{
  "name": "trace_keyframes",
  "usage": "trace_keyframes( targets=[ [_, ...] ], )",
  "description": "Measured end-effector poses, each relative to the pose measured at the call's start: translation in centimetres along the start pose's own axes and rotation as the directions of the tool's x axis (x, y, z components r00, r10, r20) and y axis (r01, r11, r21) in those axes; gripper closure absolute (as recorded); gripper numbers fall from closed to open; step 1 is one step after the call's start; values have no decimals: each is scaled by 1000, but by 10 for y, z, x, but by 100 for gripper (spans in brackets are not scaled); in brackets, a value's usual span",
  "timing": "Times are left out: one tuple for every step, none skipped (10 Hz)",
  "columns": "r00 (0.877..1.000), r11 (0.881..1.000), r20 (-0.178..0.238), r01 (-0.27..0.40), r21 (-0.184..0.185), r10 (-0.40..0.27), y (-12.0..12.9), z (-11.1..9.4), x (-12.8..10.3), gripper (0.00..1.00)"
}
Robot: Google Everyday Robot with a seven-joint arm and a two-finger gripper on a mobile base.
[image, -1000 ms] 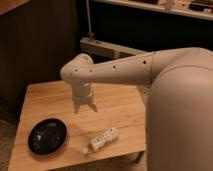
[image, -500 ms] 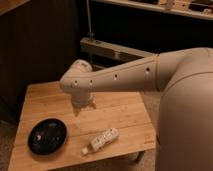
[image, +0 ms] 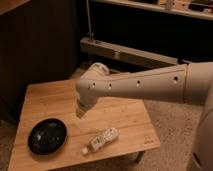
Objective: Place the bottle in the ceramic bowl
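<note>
The small white bottle [image: 100,141] lies on its side near the front edge of the wooden table [image: 125,115], cap end pointing front-left. The black ceramic bowl [image: 47,136] sits at the table's front left with nothing in it. My gripper [image: 80,112] hangs pointing down over the middle of the table, above and behind the gap between bowl and bottle. It is open, holds nothing, and touches neither of them. The white arm reaches in from the right.
Behind the table are a dark wall and a low metal rail [image: 120,50]. Speckled floor [image: 172,125] lies to the right of the table. My arm's bulky white body [image: 200,90] shows at the right edge of the view.
The gripper has turned. The bottle and bowl have not moved.
</note>
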Motion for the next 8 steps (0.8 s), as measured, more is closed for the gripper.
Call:
trace_keyframes(
  targets=[
    [1000, 1000, 12, 20, -16, -20, 1, -3, 0, 35],
    [999, 999, 25, 26, -29, -26, 2, -8, -1, 35],
    [999, 999, 32, 35, -37, -34, 3, -12, -1, 35],
    [998, 998, 33, 50, -43, -49, 5, -15, -2, 35],
    [998, 998, 33, 55, -42, -54, 7, -17, -3, 35],
    [998, 998, 32, 54, -42, -53, 6, -16, -2, 35],
    [998, 998, 32, 53, -42, -52, 6, -17, -2, 35],
    [998, 998, 32, 54, -42, -52, 6, -16, -2, 35]
  ],
)
